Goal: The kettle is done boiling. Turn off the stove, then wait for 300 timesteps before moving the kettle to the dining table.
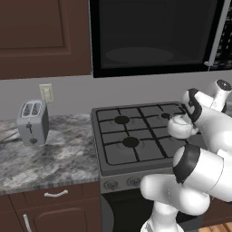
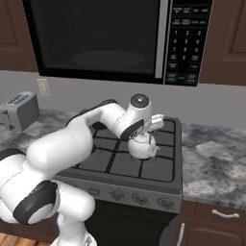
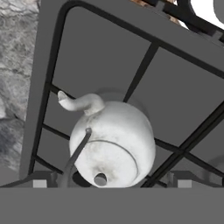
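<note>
Right now the gripper (image 3: 112, 183) hangs wide open over the kettle (image 3: 113, 144) on the stove (image 3: 109, 57), spout at ten o'clock in the hand view, and I think a crooked drop could miss the thin handle (image 3: 76, 153) and tip it.

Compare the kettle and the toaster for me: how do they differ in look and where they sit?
The kettle is white and rounded, with a short spout and wire handle; the toaster is grey and boxy, with two top slots. The kettle stands on the stove grates at its right side; the toaster stands on the marbled counter left of the stove. Both stand upright.
</note>
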